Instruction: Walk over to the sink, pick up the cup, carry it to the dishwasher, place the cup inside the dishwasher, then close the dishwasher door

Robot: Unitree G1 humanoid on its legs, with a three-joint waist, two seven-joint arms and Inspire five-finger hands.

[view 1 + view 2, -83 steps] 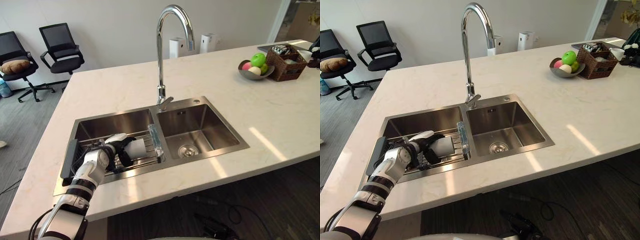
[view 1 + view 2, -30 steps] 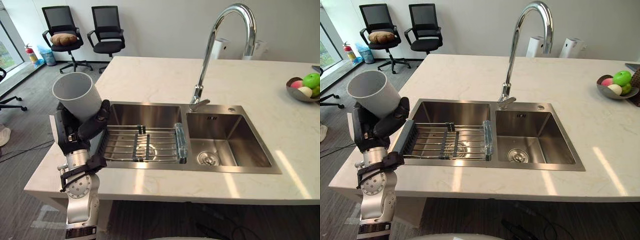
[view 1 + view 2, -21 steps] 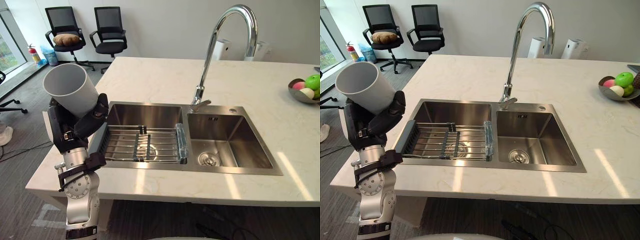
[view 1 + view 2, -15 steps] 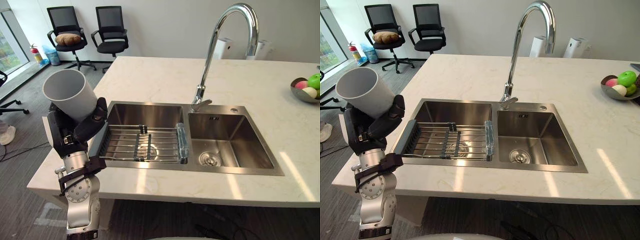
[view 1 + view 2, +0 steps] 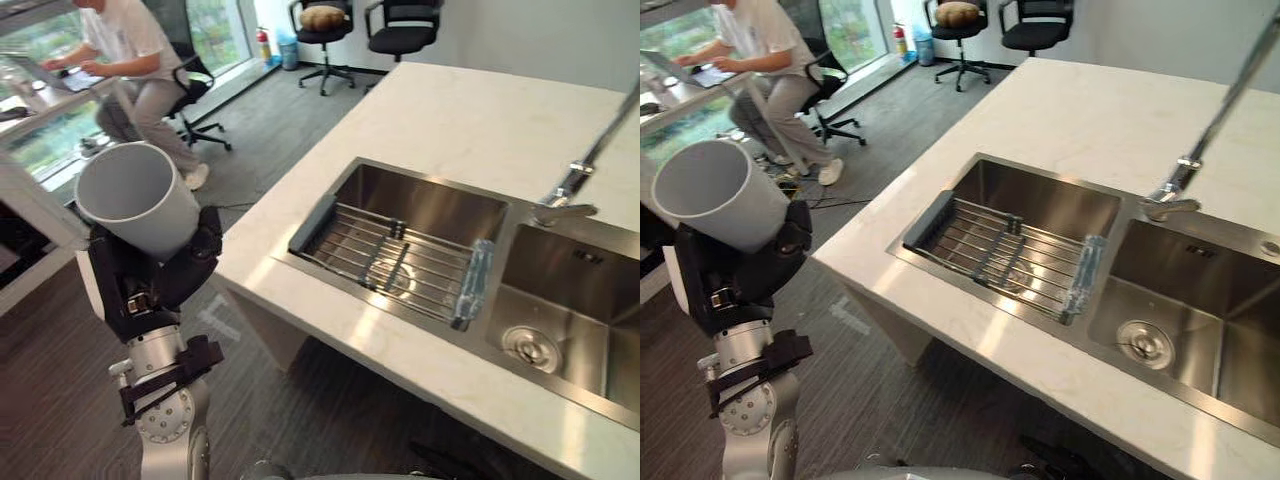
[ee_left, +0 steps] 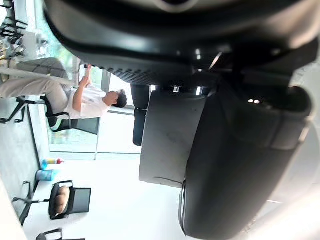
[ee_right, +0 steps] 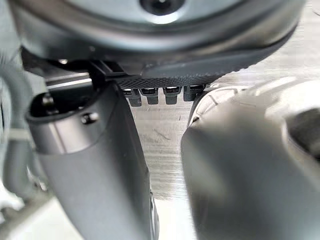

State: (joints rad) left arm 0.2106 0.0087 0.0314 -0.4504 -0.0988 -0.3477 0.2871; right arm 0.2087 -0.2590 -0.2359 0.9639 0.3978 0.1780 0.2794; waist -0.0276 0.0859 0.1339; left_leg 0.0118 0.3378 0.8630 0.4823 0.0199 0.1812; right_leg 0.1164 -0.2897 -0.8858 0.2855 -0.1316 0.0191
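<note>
At the lower left of the head views, the left hand (image 5: 150, 280) has its dark fingers and thumb wrapped round the base of the pale grey cylindrical cup (image 5: 140, 205), which is mouth-up and tilted above the grey carpeted floor (image 5: 270, 110). The right wrist view adds the right hand (image 7: 240, 165), which is open. To the right, the pale marble countertop (image 5: 470, 120) holds the stainless steel double sink (image 5: 440, 205), with a wire drying rack (image 5: 400, 262) across its left basin and a chrome tap (image 5: 575, 180) behind. Farthest off, at upper left, a person in a white top (image 5: 130, 40) sits at a desk, also seen in the left wrist view, and black office chairs (image 5: 400, 18) stand along the top.
</note>
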